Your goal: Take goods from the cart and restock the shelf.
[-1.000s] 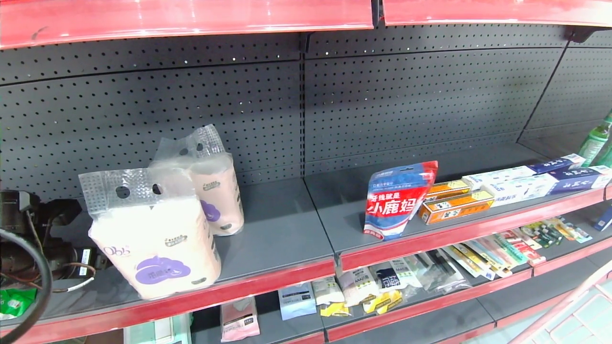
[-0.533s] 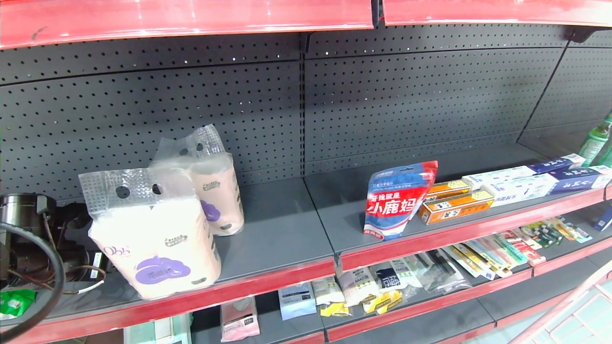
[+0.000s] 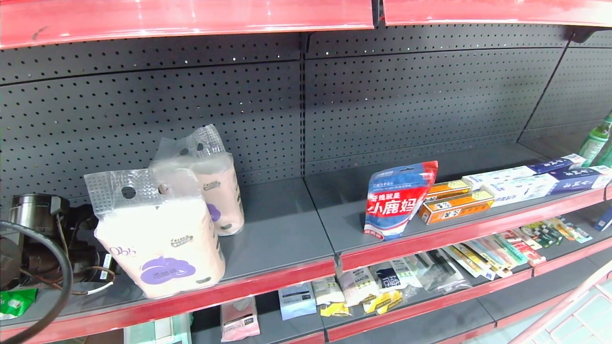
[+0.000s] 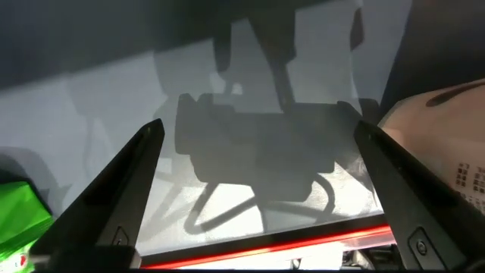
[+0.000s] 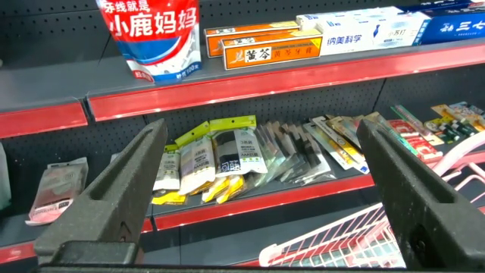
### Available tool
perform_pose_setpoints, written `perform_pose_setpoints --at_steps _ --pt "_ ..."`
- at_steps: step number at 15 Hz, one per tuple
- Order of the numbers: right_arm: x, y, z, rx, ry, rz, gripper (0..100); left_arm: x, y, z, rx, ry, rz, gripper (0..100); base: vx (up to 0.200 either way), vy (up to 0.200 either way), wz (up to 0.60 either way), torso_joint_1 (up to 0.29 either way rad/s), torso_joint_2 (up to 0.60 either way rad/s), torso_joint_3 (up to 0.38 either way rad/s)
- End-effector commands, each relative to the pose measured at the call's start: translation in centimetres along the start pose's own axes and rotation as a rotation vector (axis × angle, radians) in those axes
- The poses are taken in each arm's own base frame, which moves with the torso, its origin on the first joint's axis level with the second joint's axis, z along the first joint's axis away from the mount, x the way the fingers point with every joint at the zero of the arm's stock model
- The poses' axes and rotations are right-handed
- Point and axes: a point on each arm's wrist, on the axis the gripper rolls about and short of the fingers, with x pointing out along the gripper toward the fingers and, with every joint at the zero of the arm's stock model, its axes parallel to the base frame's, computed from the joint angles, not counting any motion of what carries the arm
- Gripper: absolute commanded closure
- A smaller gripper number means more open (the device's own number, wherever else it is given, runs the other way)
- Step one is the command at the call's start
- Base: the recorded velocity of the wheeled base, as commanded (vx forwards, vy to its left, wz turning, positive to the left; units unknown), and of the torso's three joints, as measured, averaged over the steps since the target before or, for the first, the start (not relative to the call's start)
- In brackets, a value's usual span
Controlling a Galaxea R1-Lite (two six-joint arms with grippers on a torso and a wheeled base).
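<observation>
- Pink-white tissue pack (image 3: 160,243) upright at the shelf (image 3: 277,229) front edge, left end; second pack (image 3: 217,191) just behind.
- Left claw (image 4: 258,129) spread wide, empty, just beside the front pack.
- Right claw (image 5: 261,125) wide, empty, near the cart (image 5: 341,243).

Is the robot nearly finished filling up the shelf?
Not nearly. Done: the front tissue pack and rear tissue pack stand on the shelf. In hand: nothing; left gripper and right gripper are both open and empty. Left: a wide bare stretch of shelf runs to the pouch, so more goods probably must come from the cart.
</observation>
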Motion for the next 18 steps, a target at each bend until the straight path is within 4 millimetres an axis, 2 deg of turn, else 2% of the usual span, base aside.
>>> perform_pose_setpoints --at_steps 1,18 --pt "0.0 0.0 0.0 0.000 0.001 0.000 0 0.0 -0.2 0.1 0.006 -0.004 -0.004 0 0.000 0.000 0.00 0.000 0.00 0.000" --pt "0.0 0.0 0.0 0.000 0.001 0.000 0 0.2 -1.4 0.5 0.040 -0.009 -0.032 0 0.000 0.000 0.00 0.000 0.00 0.000"
